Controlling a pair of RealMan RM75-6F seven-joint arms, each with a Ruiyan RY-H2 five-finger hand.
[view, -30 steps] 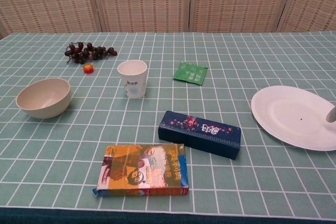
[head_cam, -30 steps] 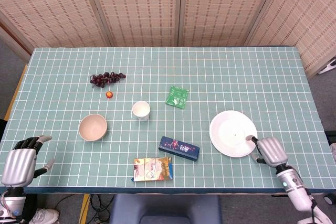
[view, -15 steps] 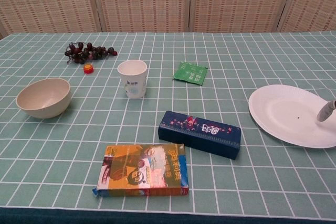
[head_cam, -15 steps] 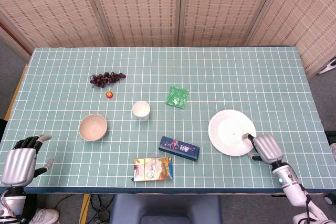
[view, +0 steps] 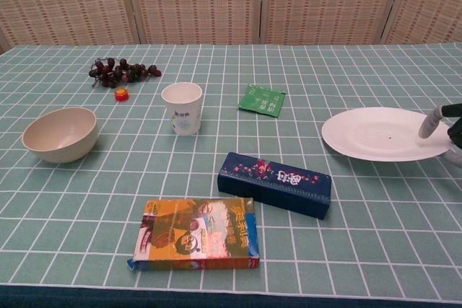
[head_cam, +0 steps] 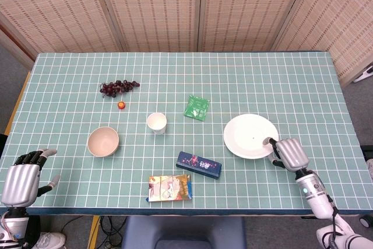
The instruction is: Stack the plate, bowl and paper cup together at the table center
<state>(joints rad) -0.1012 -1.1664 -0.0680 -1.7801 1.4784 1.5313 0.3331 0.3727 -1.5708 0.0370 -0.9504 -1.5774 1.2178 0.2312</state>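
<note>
Plate [head_cam: 250, 136] is right of table centre, face up, its near-right rim pinched by the right hand [head_cam: 289, 154] and looking slightly lifted in chest view. Bowl [head_cam: 103, 141] and paper cup [head_cam: 156, 122] stand upright, mouths up, left of centre. Left hand [head_cam: 22, 176] hangs off the near-left table corner, fingers loosely apart, holding nothing.

We see only a bit of the right hand [view: 449, 128] at the chest view's edge; the rest is cut off. The left hand [head_cam: 22, 176] shows only from above. The words on the blue box [view: 275, 184] are too small to read.
</note>
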